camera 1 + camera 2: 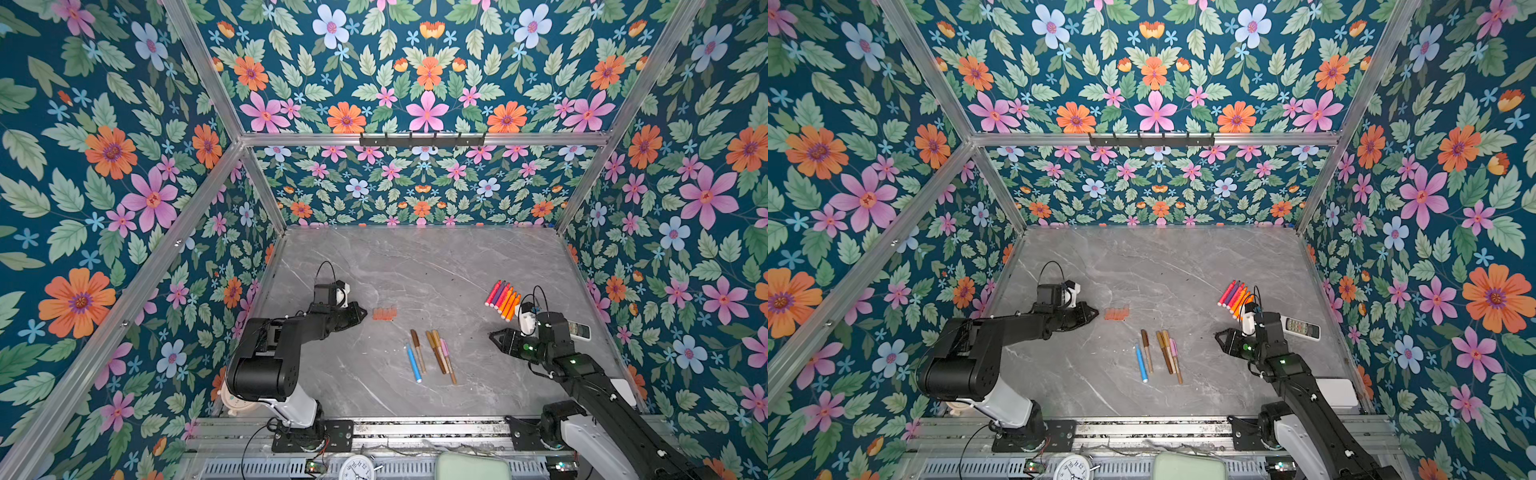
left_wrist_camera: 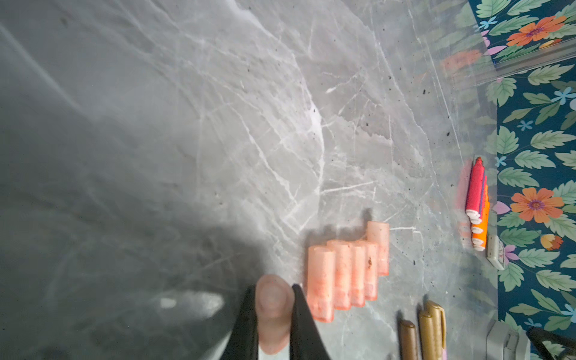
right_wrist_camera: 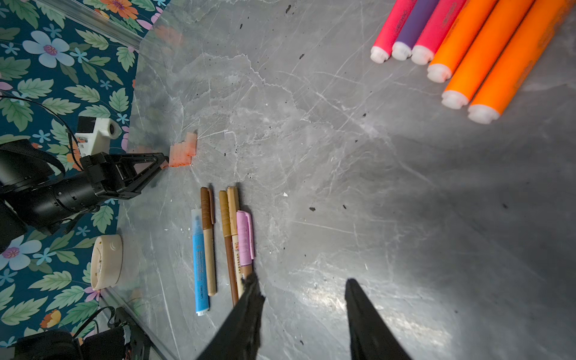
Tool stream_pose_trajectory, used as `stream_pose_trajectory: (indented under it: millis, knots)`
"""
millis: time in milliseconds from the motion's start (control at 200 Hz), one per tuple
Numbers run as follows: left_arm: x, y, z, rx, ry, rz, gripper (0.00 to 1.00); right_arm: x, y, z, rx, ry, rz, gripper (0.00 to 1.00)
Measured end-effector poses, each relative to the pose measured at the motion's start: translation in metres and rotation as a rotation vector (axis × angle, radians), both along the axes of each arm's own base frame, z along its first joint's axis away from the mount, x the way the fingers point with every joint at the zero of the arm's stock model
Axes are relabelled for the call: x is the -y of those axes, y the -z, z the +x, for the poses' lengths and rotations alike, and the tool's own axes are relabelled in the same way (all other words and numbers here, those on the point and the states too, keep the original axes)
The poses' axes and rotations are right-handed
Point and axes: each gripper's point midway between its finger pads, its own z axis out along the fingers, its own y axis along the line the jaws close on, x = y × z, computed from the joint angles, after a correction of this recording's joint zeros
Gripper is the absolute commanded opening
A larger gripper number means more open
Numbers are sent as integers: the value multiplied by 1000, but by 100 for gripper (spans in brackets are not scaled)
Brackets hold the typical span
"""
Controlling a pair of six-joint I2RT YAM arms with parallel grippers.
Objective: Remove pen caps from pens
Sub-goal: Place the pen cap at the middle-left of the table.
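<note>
I see a grey desk (image 1: 436,266) veined white; teal wallpaper (image 1: 428,108) with pink, orange and pale-blue flowers; translucent orange-pink pen caps (image 2: 346,274); pink, purple and orange pens (image 3: 461,46); a blue pen (image 3: 199,258); black left gripper (image 2: 272,287) on a pale pinkish cap (image 2: 273,314)

The grey marble-look slab tabletop (image 1: 436,266) under me is polished smooth, glossy enough to throw glare, though speckled with dark grit. The translucent orange-pink plastic caps (image 2: 346,274) look frosted, kinda cloudy. Same goes for the pale pink plastic cap (image 2: 272,311) pinched in my left pincer (image 2: 273,287). The fat orange, pink and purple plastic marker barrels (image 3: 486,46) are matt, satiny. The slim gold and brown pens (image 3: 232,215) have a metallic sheen. On my right pincer (image 3: 301,279) the black fingers (image 3: 246,311) are matt, one tip frayed rough. The frame rails (image 1: 291,139) look like brushed aluminium.
</note>
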Motion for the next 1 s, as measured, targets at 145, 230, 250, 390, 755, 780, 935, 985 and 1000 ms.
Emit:
stream_pose_trajectory:
  millis: [145,230,250,390,755,780,935,985,1000]
  knots:
    - [5,1,-4,-11,15,2,6,0,0,0,2,0,1,44]
    - [8,1,-5,-12,26,3,9,0,0,0,3,0,1,44]
    - [8,1,-5,-13,27,3,11,0,0,0,3,0,1,44]
    - [10,1,-5,-16,32,0,17,0,0,-1,3,-1,1,44]
    - [13,0,-4,-14,43,-7,29,0,-1,-1,7,-3,4,44]
    - [13,0,-4,-14,43,-7,30,0,-1,-1,7,-3,4,44]
    - [13,0,-4,-13,44,-9,30,-1,-1,-1,7,-4,5,44]
    - [13,0,-4,-13,44,-8,30,-1,-1,-1,7,-4,5,44]
    - [13,0,-4,-13,43,-8,30,-1,-1,-1,7,-4,5,44]
